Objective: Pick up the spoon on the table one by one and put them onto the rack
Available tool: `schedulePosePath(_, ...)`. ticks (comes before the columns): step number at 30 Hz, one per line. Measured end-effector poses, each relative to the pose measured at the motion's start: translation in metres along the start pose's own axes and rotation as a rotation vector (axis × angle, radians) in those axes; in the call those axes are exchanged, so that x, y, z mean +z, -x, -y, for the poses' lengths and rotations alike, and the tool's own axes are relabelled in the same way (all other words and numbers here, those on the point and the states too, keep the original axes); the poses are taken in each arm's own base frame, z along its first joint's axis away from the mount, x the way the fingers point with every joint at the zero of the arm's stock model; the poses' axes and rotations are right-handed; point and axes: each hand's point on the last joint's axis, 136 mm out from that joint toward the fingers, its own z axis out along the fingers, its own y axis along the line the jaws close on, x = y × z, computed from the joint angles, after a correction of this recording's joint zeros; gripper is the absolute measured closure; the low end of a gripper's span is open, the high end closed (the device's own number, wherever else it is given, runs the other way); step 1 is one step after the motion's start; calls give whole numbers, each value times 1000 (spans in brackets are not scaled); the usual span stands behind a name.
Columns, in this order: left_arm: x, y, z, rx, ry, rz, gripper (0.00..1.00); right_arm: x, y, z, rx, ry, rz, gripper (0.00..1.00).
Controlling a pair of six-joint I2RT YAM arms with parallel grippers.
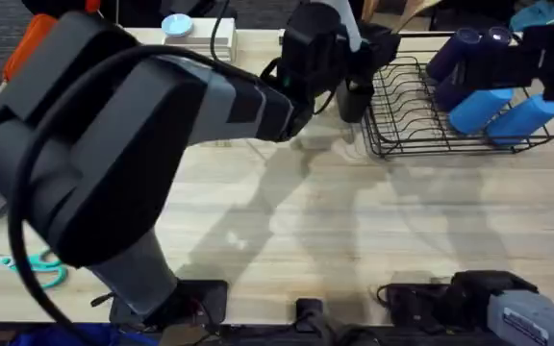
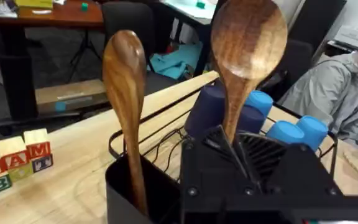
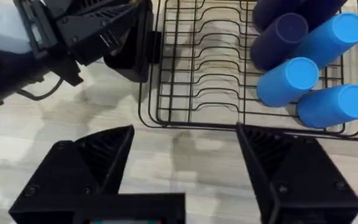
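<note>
Wooden spoon (image 2: 244, 56), the darker wide-bowled one, stands upright, bowl up, handle running straight down into the left pincer (image 2: 229, 146), which looks clamped on it right over the rack (image 3: 229, 74) caddy (image 2: 135, 186). Other spoon (image 2: 126, 93) already sits in there, just beside. Right pincer (image 3: 185, 162) hangs spread apart over the desk (image 1: 354, 240), farther off.
</note>
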Motion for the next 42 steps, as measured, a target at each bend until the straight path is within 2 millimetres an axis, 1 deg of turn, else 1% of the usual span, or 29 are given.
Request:
schedulePosePath(2,1,-7,-2,-9,5,-19,957,0,0,0,0,0,0,9)
schedulePosePath(3,1,-18,-5,-20,15,-58,957,0,0,0,0,0,0,9)
schedulePosePath(9,-2,-42,-11,-62,45,-155,957,0,0,0,0,0,0,9)
schedulePosePath(14,-4,-52,-15,-74,67,-196,958,0,0,0,0,0,0,9)
schedulePosePath(15,-6,-56,-20,-81,84,-209,958,0,0,0,0,0,0,9)
schedulePosePath(17,-6,-57,-21,-86,91,-217,957,0,0,0,0,0,0,9)
schedulePosePath(24,-8,-61,-24,-91,103,-232,864,0,0,0,0,0,1,9)
schedulePosePath(27,-7,-60,-23,-91,97,-227,764,0,0,0,0,0,0,9)
schedulePosePath(29,-6,-58,-21,-90,92,-219,659,0,0,0,0,0,0,9)
schedulePosePath(32,-6,-58,-21,-91,91,-220,548,0,0,0,0,0,0,9)
schedulePosePath(35,-6,-57,-21,-91,90,-219,359,0,0,0,0,0,0,9)
schedulePosePath(36,-7,-55,-20,-90,89,-215,295,0,0,0,0,0,0,9)
schedulePosePath(38,-8,-50,-19,-90,90,-211,210,0,0,0,0,0,0,9)
schedulePosePath(40,-12,-40,-18,-89,93,-206,144,0,0,0,0,0,0,9)
schedulePosePath(42,-18,-29,-20,-92,105,-207,98,0,0,0,0,0,0,9)
